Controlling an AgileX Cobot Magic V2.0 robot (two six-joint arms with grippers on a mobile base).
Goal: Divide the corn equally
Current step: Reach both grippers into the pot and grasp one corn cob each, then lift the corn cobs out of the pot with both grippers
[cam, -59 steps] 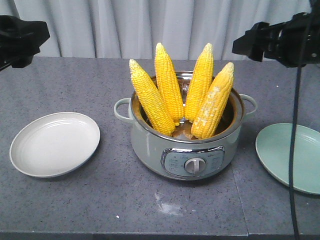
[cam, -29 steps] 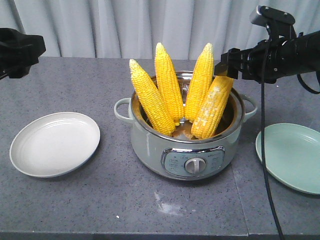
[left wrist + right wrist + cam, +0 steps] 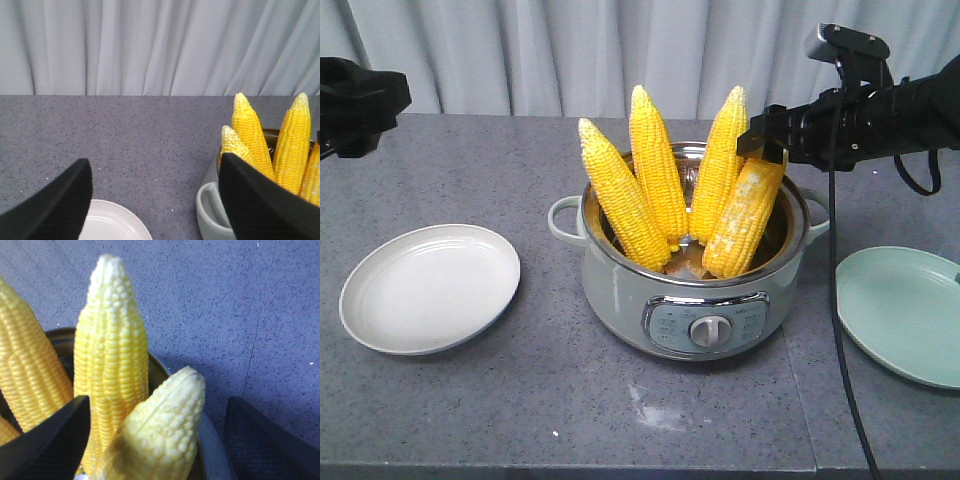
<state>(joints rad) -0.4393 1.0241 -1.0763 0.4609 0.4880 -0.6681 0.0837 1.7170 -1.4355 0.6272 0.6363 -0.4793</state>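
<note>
Right end effector [image 3: 159,407] is spread wide, its fingers either side of the tip of the pale cob [image 3: 746,215], the rightmost of four. I judge it isn't pinching, though I can't tell from the wrist view whether a pad brushes the kernels. Left end effector [image 3: 152,192] hangs spread too, holding nothing, over the bench [image 3: 550,400] behind the white plate [image 3: 430,288]. By my reading nothing is distributed yet. All the corn [image 3: 655,165] stands tip-up in the cooker pot [image 3: 692,300], and the white plate and green plate [image 3: 900,315] are bare. Two cobs per plate remain to do. The pot's floor and the cob bases are hidden, so more could lie inside. The green plate is cut off at the frame edge.
</note>
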